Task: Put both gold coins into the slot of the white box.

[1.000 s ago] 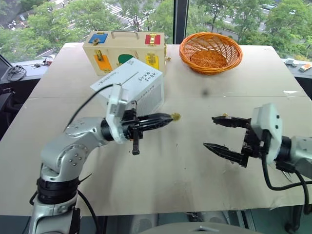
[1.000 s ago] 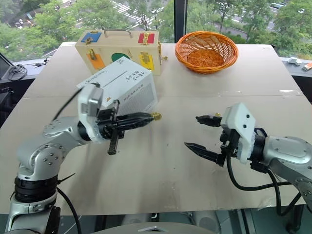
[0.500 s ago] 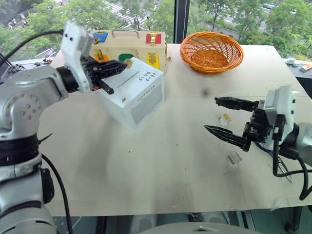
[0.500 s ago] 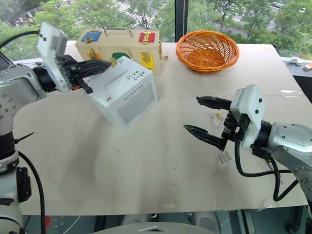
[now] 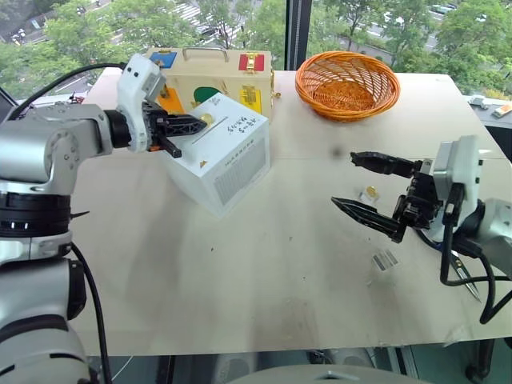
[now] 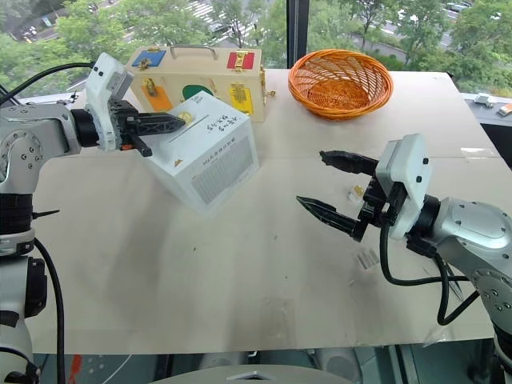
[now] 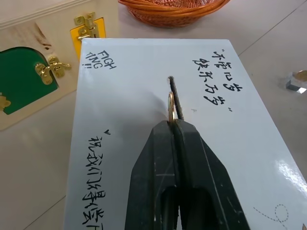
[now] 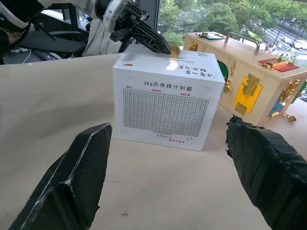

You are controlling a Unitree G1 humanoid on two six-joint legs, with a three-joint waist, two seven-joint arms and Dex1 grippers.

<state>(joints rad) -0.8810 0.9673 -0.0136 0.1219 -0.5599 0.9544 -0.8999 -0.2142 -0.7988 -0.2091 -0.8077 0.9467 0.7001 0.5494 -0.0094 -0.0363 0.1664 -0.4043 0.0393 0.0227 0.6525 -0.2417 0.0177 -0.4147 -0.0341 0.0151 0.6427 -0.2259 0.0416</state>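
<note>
while pinched edge-on between pressed-together fingertips of left gripper (image 7: 171, 123), gold coin (image 7: 170, 106) stands upright just past tips, lined up along slot (image 7: 175, 98), lower rim at slit. slot long axis runs straight ahead of fingers across written top of white box (image 5: 228, 152). right gripper (image 6: 336, 186) spread wide, holding nothing; second gold coin (image 6: 358, 190) on table beside its fingers.

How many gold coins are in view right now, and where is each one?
2. One small shiny gold coin is pinched edge-on in the left gripper at the dark slot of the white box. The other sits on the table beside the open right gripper.
</note>
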